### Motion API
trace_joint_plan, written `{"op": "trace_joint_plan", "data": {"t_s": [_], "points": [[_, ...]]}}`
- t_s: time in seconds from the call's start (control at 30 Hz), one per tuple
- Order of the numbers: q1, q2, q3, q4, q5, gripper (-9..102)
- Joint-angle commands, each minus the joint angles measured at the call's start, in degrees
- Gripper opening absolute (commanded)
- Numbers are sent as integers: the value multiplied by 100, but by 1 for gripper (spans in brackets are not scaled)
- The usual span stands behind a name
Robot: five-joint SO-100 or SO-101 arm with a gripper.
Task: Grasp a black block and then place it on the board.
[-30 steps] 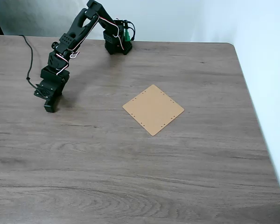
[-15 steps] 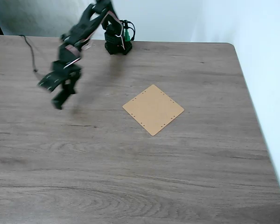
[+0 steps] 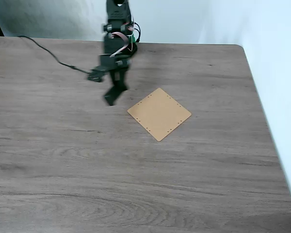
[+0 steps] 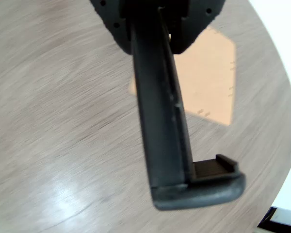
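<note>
Hanging above the tabletop [image 3: 63,160] in the fixed view, the gripper [image 3: 111,98] points down with the board [image 3: 159,114] lying flat just beside it at about four o'clock. The arm reaches forward from its base at the far edge, wrist bent downward. In the wrist view the jaws look pressed together on the black block [image 4: 216,168], its short length jutting sideways at the tip.

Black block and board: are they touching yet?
Apart. In the wrist view the black block sits at the gripper's fingertips, clear of the board; in the fixed view the gripper hangs left of the board.
</note>
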Motion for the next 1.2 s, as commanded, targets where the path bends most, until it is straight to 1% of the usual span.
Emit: {"op": "trace_joint_plan", "data": {"t_s": [0.0, 0.2, 0.5, 0.67, 0.77, 0.9, 1.17], "points": [[-466, 466, 88, -132, 360, 0], [-932, 554, 413, -475, 853, 0], [-1521, 870, 1441, -958, 1503, 0], [-1775, 896, 1749, -1274, 1767, 0], [-1846, 571, 1617, -1415, 1863, 0], [-1863, 62, 1134, -1397, 1863, 0], [-1705, -712, 686, -1573, 1731, 0]]}}
